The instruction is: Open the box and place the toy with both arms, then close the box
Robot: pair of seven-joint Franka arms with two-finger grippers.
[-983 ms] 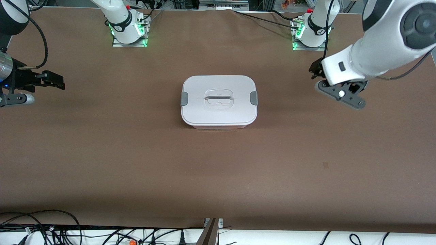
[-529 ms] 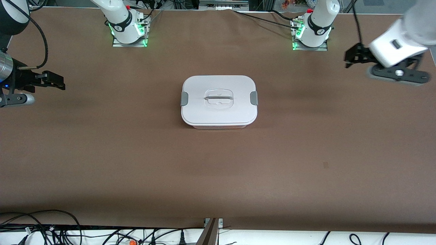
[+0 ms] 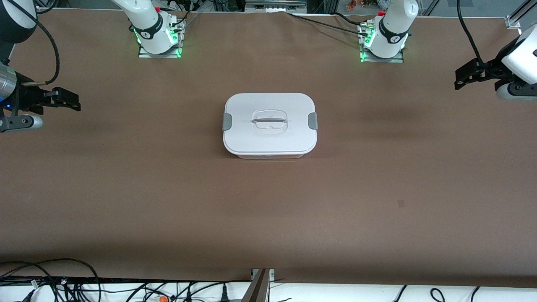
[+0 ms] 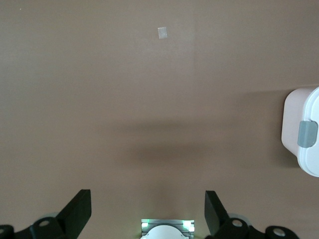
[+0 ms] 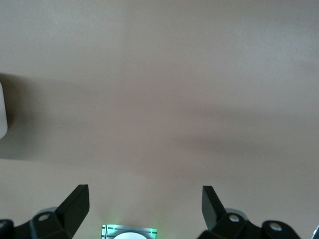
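**Box closed, both grippers free at the table's ends**

At the middle of the table (image 3: 126, 188) you see the box (image 3: 269, 125), its white lid (image 3: 268, 105) on and both grey clips (image 3: 227, 121) down against the sides. I cannot see the toy in any view — it may be inside the box, or off the table, so do not count on either.

Your left gripper (image 3: 469, 74) hangs over the table's edge at the left arm's end, fingers spread wide and holding nothing; the left wrist view shows only one corner of the box and one clip (image 4: 307, 134). Your right gripper (image 3: 63, 100) hangs over the right arm's end, also wide and without load, well apart from the box.

My judgement: the lid looks latched, and neither arm has work in hand. If you go to the box, bring each gripper to the clip on its own side — both clips together, so the box does not slide or tip.
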